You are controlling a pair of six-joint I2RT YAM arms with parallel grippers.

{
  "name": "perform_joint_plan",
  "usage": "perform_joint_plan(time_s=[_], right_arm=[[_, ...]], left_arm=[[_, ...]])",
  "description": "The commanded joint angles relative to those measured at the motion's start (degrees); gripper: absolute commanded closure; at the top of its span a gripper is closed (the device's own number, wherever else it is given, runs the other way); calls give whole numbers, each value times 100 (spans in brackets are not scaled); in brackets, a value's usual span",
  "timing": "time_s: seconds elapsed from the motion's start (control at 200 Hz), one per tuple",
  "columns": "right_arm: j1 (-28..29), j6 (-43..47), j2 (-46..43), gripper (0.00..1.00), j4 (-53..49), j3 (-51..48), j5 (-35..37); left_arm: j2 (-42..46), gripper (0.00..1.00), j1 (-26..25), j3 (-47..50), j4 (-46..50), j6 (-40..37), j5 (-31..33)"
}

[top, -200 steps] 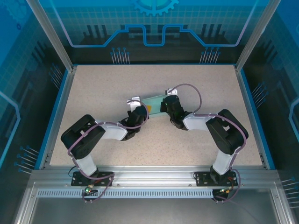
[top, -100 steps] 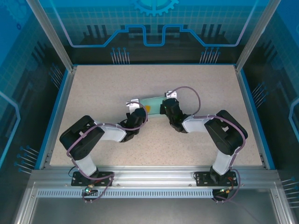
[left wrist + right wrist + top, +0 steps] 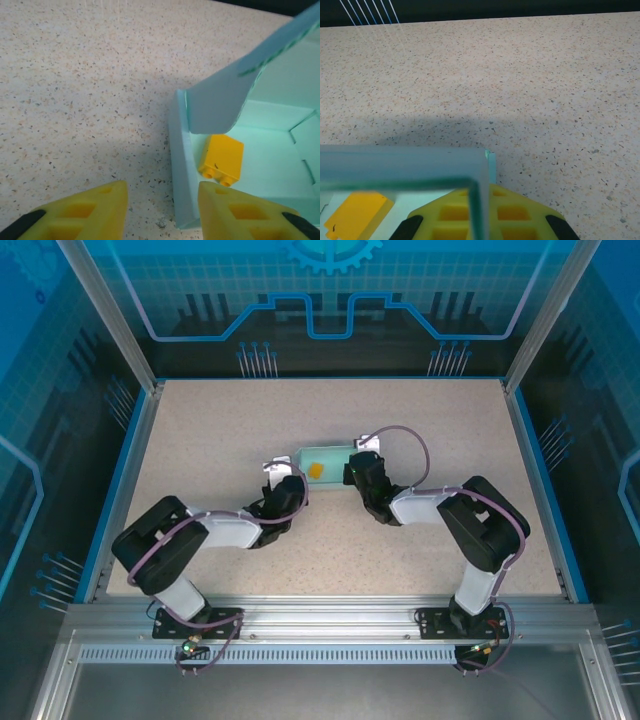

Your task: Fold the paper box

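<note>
The paper box (image 3: pixel 325 459) is a light teal open tray lying mid-table with a small orange brick (image 3: pixel 316 471) inside it. In the left wrist view its left wall (image 3: pixel 180 165) runs up between my yellow fingers (image 3: pixel 90 212) without touching them, and a raised flap (image 3: pixel 220 95) leans over the brick (image 3: pixel 221 159). My left gripper (image 3: pixel 290 483) (image 3: pixel 162 189) is open at the box's left end. My right gripper (image 3: pixel 352 468) (image 3: pixel 480 202) is shut on the box's right wall (image 3: pixel 400 167), which is pinched upright between its pads.
The speckled table (image 3: pixel 430 430) lies bare around the box, with a blue raised rim (image 3: pixel 135 460) on its sides. Transparent blue panels enclose the back and both sides. Both arm bases sit on the metal rail at the near edge.
My left gripper has opened, let go of the box's left end and drawn back toward the left. The box has settled level on the table. The right gripper keeps its grip.
</note>
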State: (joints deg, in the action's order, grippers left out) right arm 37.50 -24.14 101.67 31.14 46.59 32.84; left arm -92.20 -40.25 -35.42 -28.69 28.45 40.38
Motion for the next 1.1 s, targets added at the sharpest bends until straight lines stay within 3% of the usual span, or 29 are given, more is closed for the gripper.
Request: perform_joint_plan(time_s=[0.0, 0.165, 0.31, 0.515, 0.81, 1.096], right_arm=[[65, 76, 101, 100, -870, -99, 118], [81, 120, 93, 100, -908, -37, 109], [80, 147, 99, 100, -913, -30, 121], [91, 199, 113, 100, -916, 8, 120], [109, 254, 150, 100, -939, 79, 127], [135, 261, 242, 100, -947, 129, 152]], left_arm=[[432, 54, 26, 111, 38, -146, -93], [1098, 46, 258, 76, 317, -465, -472], [1753, 43, 734, -149, 787, -575, -1295], [1830, 30, 1213, -1101, 1859, -866, -2113], [757, 27, 1477, -2782, 2870, -1327, -3469], [-560, 37, 1478, -4185, 3698, -1473, -4479]])
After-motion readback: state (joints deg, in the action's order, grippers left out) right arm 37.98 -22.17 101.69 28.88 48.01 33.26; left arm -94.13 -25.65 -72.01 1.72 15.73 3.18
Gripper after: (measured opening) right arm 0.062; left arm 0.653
